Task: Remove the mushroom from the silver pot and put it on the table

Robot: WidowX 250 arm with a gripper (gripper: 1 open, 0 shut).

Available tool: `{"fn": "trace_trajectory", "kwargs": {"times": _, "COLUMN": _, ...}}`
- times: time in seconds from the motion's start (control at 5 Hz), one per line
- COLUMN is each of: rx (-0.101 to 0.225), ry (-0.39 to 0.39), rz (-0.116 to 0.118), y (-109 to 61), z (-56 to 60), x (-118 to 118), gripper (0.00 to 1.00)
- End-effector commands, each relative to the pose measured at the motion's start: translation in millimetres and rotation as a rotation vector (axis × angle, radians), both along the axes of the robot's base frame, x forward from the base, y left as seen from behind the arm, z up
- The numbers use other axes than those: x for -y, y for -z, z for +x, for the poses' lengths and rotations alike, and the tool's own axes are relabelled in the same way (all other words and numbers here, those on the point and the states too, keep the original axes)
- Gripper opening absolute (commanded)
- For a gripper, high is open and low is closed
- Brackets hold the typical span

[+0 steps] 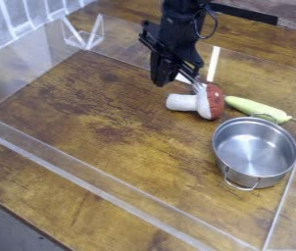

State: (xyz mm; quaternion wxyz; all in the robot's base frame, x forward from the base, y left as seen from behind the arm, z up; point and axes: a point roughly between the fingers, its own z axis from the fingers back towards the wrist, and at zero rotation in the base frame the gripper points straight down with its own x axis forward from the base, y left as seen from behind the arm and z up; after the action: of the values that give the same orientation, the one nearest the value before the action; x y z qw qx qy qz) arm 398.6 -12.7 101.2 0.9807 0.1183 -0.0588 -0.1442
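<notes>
The mushroom (198,100) lies on its side on the brown table (105,118), white stem pointing left, reddish-brown cap to the right. The silver pot (256,151) stands right of it and nearer the front, with nothing inside. My black gripper (166,76) hangs above and just left of the mushroom, its fingers drawn together with nothing between them. It does not touch the mushroom.
A yellow-green corn-like toy (258,108) lies right of the mushroom. A silver fork (214,63) sits behind the mushroom. Clear acrylic walls (73,172) border the table on all sides.
</notes>
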Motion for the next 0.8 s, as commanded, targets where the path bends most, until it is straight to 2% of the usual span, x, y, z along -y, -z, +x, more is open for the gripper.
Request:
{"fn": "trace_trajectory", "kwargs": {"times": 0.0, "rx": 0.142, "ry": -0.006, "rz": 0.009, "y": -59.8, "z": 0.9, "x": 8.3, "gripper": 0.00}}
{"fn": "trace_trajectory", "kwargs": {"times": 0.2, "rx": 0.165, "ry": -0.024, "rz": 0.018, "y": -74.3, "z": -5.0, "x": 11.4, "gripper": 0.00}}
{"fn": "trace_trajectory", "kwargs": {"times": 0.4, "rx": 0.174, "ry": -0.006, "rz": 0.015, "y": -75.3, "z": -4.8, "x": 8.8, "gripper": 0.00}}
{"fn": "trace_trajectory", "kwargs": {"times": 0.6, "rx": 0.172, "ry": 0.023, "rz": 0.005, "y": -71.2, "z": -0.7, "x": 3.6, "gripper": 1.00}}
